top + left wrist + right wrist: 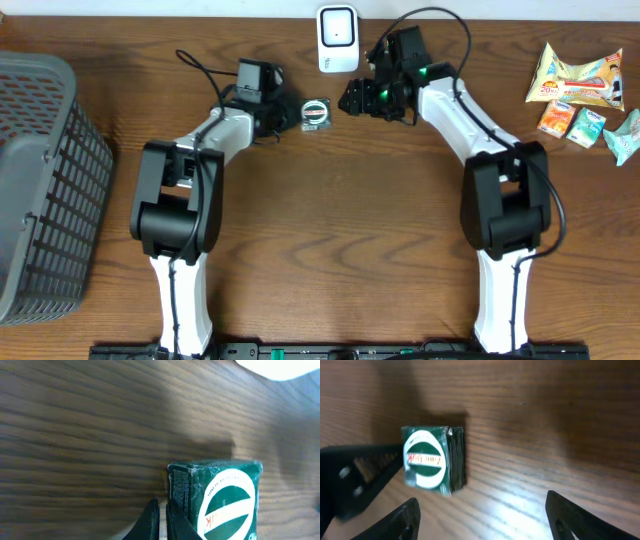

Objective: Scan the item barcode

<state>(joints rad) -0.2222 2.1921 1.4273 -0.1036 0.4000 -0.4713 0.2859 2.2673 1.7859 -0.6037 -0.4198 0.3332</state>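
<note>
Green box [316, 113] held off table [330, 250], near white scanner [338, 38]. Left gripper [284, 112]: jaws closed, holding box by its edge. Right gripper [352, 100] — jaws wide apart, holding nothing — just beside box.

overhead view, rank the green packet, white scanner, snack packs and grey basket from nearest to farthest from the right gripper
From the right gripper:
1. green packet, just to its left, between the two arms.
2. white scanner, at the far edge, a little beyond the gripper.
3. snack packs, far right corner.
4. grey basket, at the left edge, clearly farthest.
</note>
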